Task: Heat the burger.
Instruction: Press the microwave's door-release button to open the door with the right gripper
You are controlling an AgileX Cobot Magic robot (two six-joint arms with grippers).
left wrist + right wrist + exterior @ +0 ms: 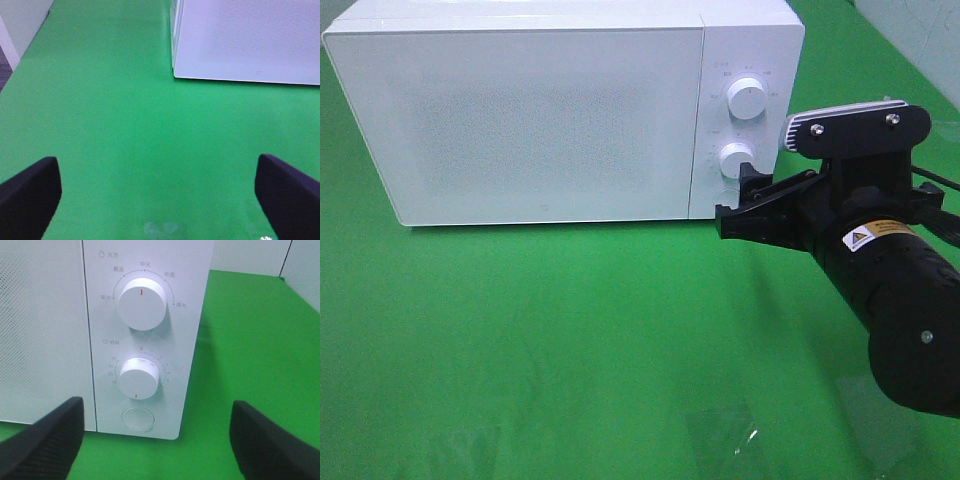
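Observation:
The burger is out of view. The white microwave (520, 110) stands at the back with its door shut, so its inside is hidden. My right gripper (740, 198) is open, just in front of the lower timer knob (735, 160) on the control panel, below the upper power knob (747, 100). In the right wrist view the gripper (156, 437) has its fingers (45, 440) spread wide and empty. There the timer knob (139, 380) has its red mark pointing down. My left gripper (160, 200) is open and empty over the green cloth, short of the microwave's near corner (175, 70).
A round door button (137, 419) sits under the timer knob. The power knob (142, 302) has its red mark pointing up. The green cloth (570, 340) covers the table in front of the microwave. The left arm does not show in the exterior view.

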